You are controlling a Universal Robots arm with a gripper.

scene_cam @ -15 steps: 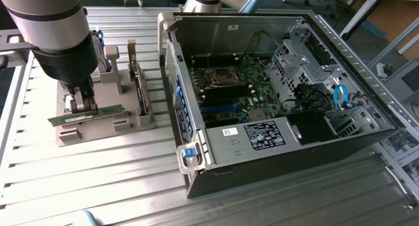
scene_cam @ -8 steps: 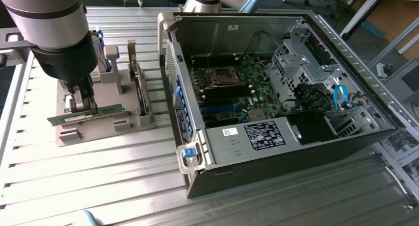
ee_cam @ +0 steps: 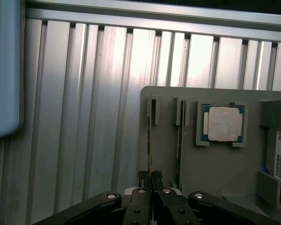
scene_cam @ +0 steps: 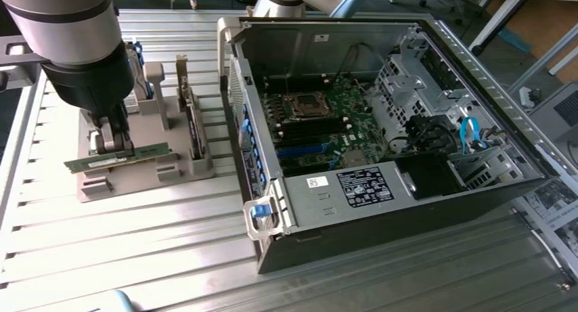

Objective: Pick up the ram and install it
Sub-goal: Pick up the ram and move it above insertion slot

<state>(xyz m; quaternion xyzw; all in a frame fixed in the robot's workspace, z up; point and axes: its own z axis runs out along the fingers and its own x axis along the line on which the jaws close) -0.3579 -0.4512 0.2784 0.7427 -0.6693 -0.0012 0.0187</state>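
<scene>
Jaws tight on level ram (scene_cam: 149, 151)

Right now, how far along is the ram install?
Done: the gripper is shut on the ram. In hand: the ram, at the grey holder; whether it's lifted clear I cannot tell. Left: it is not yet on the motherboard in the open case.

grey arm (scene_cam: 68, 28) with black collar; black gripper (ee_cam: 150, 177), apparently silver-screwed.
</scene>
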